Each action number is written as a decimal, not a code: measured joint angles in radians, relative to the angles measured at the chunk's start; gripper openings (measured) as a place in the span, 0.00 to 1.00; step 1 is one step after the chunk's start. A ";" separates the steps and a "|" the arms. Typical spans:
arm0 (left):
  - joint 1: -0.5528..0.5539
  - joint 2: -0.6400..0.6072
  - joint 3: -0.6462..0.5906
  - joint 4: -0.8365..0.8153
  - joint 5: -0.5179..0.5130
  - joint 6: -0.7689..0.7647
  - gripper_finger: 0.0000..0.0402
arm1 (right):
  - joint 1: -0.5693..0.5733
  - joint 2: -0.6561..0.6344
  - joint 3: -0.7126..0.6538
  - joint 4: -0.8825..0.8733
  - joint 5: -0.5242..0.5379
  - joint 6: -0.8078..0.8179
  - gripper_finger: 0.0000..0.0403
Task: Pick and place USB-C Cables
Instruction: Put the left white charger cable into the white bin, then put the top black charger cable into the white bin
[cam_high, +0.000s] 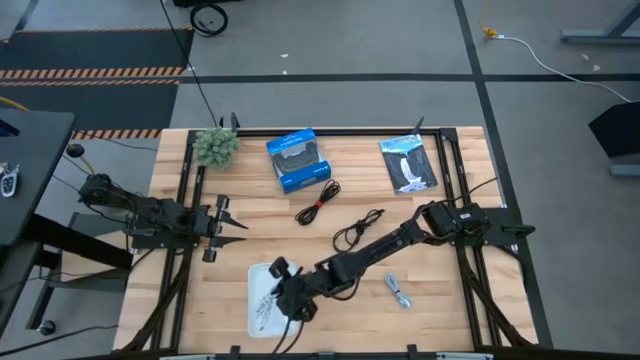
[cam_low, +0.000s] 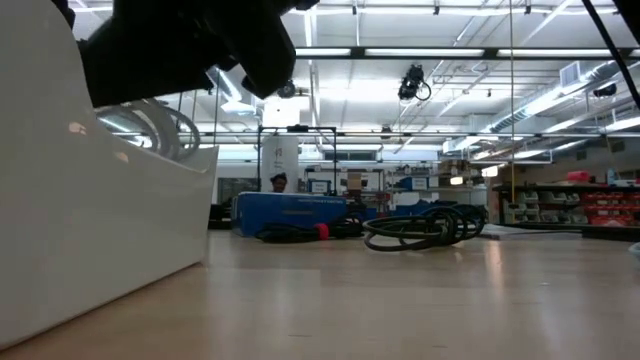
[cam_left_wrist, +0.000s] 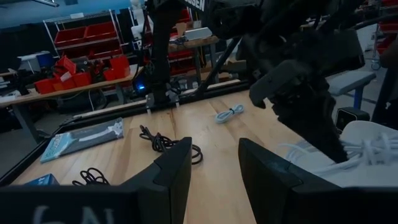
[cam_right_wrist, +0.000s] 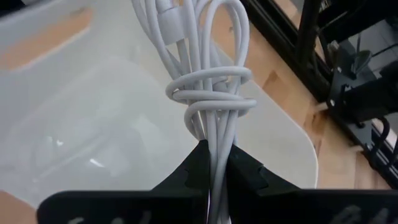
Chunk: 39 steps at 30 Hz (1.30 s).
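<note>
The right hand (cam_right_wrist: 213, 163) was seen pinching the white cable bundle (cam_right_wrist: 208, 87) between its fingers, held over the white tray (cam_right_wrist: 81, 99) at about seven o'clock on the bench (cam_high: 440, 320). The bundle was hanging inside the tray's rim in the right wrist view; whether it touched the tray floor could not be told. For the step to be done well, the bundle would best be lowered until its loops were carried by the tray before the fingers were parted, and the hand then lifted straight up so that no loop was dragged back out.

The grey cable (cam_high: 398, 291) was left at five o'clock, well apart from the tray. The plain black cable (cam_high: 357, 230) lay near the bench's centre, with the black cable with a red tie (cam_high: 318, 203) beyond it toward twelve o'clock, just beside the blue box (cam_high: 298, 160). The left hand (cam_high: 243, 227), its fingers spread and empty, was parked at nine o'clock.
</note>
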<state>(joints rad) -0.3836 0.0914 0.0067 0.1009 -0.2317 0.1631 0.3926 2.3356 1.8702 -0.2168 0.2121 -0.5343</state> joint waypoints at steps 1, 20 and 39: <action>0.000 0.000 0.000 0.000 0.000 0.000 0.35 | -0.001 0.000 0.000 -0.008 0.002 0.000 0.10; 0.000 0.000 0.000 0.000 0.000 0.000 0.35 | -0.001 -0.010 0.000 -0.104 -0.002 0.020 0.27; 0.000 0.000 0.000 0.000 0.000 0.000 0.35 | -0.114 -0.245 0.001 -0.398 0.119 0.096 0.39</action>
<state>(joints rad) -0.3836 0.0914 0.0067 0.1005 -0.2317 0.1635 0.2784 2.0905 1.8709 -0.6150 0.3313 -0.4383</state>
